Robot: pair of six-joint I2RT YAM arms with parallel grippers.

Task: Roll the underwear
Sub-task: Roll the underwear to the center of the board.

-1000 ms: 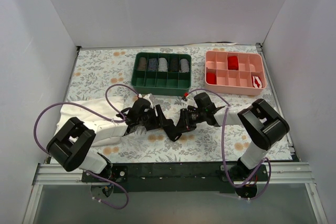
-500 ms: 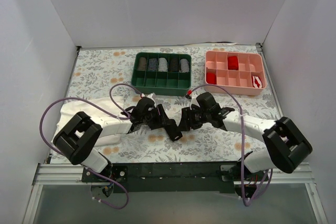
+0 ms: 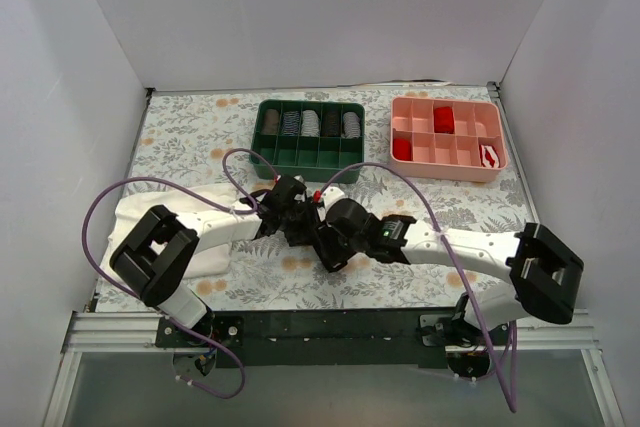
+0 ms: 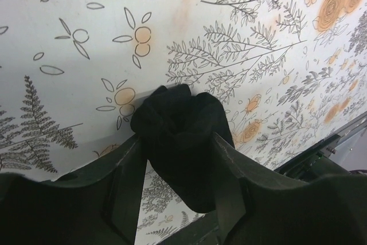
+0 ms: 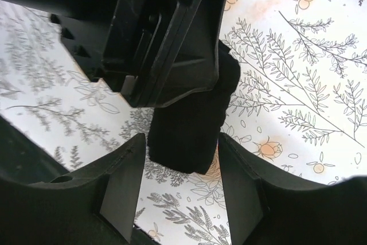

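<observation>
Five rolls [image 3: 311, 124] in green tray [image 3: 305, 172] (underwear [image 4: 180, 136] outside)

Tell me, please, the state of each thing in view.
left gripper: shut on underwear
right gripper: open around the underwear's end
underwear: folded into a strip
green tray: partly filled with rolls
pink tray: mostly empty, few red rolls
white cloth: crumpled, partly under left arm

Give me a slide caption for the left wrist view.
Left tool clamps the folded black underwear over the floral tablecloth.
</observation>
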